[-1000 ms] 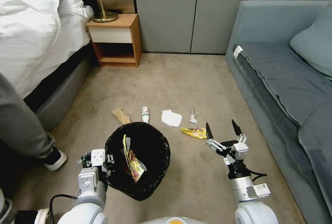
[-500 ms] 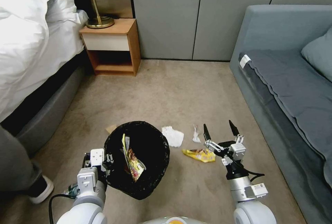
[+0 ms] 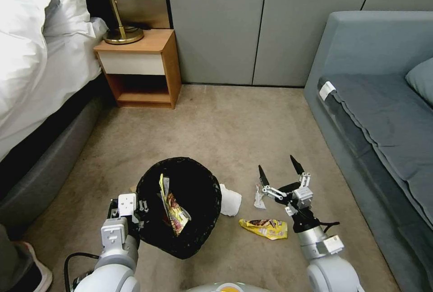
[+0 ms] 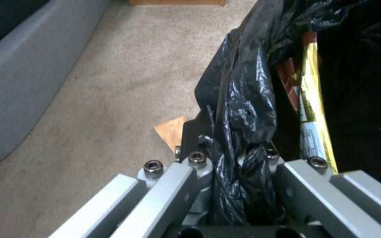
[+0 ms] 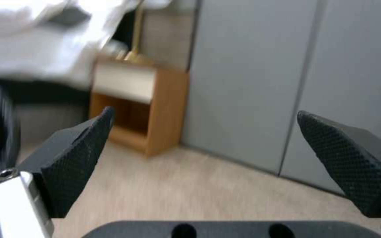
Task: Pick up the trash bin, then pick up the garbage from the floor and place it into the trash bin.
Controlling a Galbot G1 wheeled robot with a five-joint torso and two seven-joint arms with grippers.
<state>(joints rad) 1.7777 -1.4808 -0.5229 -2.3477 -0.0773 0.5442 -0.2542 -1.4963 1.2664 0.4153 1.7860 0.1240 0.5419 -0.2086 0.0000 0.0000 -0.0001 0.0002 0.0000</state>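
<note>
1. Bedside cabinet [image 3: 137, 69] with a lamp [image 3: 118, 12] stands in the upper left of the head view. It sits lower and further left in the frame than one second ago, and the litter has slid down towards the bottom edge. The whole picture has shifted, so I judge that the robot drove forward, not that the things moved.
2. Left gripper [image 3: 128, 211], at the lower left, holds the trash bin [image 3: 179, 206] off the carpet; in the left wrist view its jaws are closed on the black bag folded over the rim [image 4: 243, 132]. A yellow wrapper [image 3: 172, 208] already lies inside the bin.
3. White tissue [image 3: 230, 201] lies just beside the bin, right of it; a small foil scrap [image 3: 259, 198] is next, and a yellow snack wrapper [image 3: 265, 228] lies below it in the frame.
4. Right gripper [image 3: 278, 172], at the lower centre-right, hovers with jaws wide and empty, high above the floor. The remaining garbage now seems within reach, so a pick looks possible.
</note>
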